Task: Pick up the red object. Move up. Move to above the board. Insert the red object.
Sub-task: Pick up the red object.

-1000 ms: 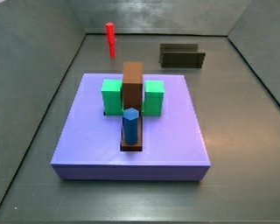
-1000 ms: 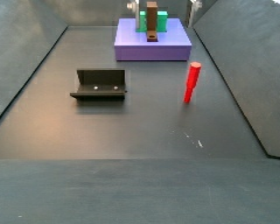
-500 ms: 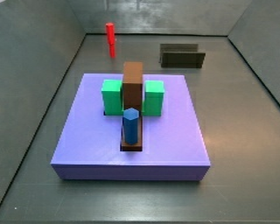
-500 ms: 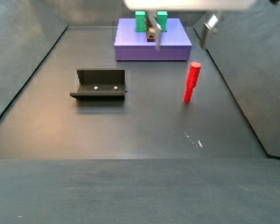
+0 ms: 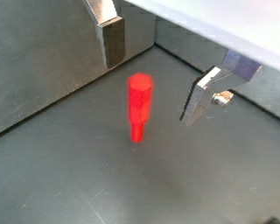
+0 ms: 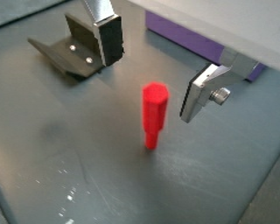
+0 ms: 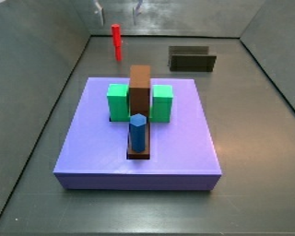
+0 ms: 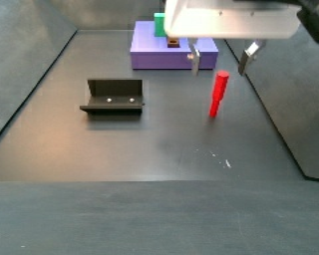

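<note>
The red object (image 8: 218, 94) is a thin red peg standing upright on the dark floor, away from the board; it shows in both wrist views (image 5: 139, 105) (image 6: 154, 114) and far back in a side view (image 7: 115, 41). My gripper (image 8: 221, 60) is open and empty, just above the peg, with one finger (image 5: 112, 39) on each side of it and not touching. The board (image 7: 175, 138) is a lavender slab bearing a brown bar (image 7: 140, 88), two green blocks (image 7: 118, 101) and a blue peg (image 7: 137, 131).
The fixture (image 8: 113, 96), a dark L-shaped bracket, stands on the floor beside the red peg and shows in a wrist view (image 6: 70, 52). Grey walls enclose the floor on all sides (image 8: 275, 110).
My gripper has come down and forward from over the board to just above the red peg. The peg and the board have not moved.
</note>
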You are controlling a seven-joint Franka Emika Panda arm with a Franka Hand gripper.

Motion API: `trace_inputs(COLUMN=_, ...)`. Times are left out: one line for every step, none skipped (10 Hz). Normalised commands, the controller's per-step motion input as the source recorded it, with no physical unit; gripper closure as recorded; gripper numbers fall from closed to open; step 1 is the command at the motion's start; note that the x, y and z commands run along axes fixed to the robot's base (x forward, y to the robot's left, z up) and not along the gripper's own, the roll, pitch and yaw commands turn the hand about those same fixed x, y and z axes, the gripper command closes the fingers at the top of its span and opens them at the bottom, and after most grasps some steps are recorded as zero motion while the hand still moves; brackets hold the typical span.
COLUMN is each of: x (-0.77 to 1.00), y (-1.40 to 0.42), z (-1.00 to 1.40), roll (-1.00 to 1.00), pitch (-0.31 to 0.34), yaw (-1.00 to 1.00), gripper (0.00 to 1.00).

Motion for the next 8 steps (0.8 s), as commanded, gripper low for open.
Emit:
trace_inputs(x=-0.09, y=0.0, z=-0.43, roll=-0.19, pitch=-0.176, yaw=0.0, gripper=0.0)
trace_inputs(x=-0.05, y=0.0, z=-0.43, roll=-0.18, pitch=-0.164, yaw=0.0, gripper=0.0)
trace_inputs(x=-0.09, y=0.02, z=-0.45, roll=-0.08, pitch=-0.147, yaw=0.0, gripper=0.0)
trace_inputs(x=-0.13, y=0.12, z=-0.38, roll=0.0, pitch=-0.106, yaw=-0.05, gripper=0.0)
trace_inputs(x=-0.12, y=0.1, z=-0.34, roll=0.0, pitch=-0.089, yaw=-0.03, gripper=0.0)
trace_inputs(x=-0.1, y=0.09, z=-0.29, roll=0.0, pitch=-0.076, yaw=-0.02, gripper=0.0)
trace_inputs(x=-0.1, y=0.1, z=-0.23, roll=0.0, pitch=-0.069, yaw=-0.02, gripper=0.0)
trace_inputs(x=0.0, y=0.01, z=-0.04, roll=0.0, pitch=-0.001, yaw=0.0, gripper=0.0)
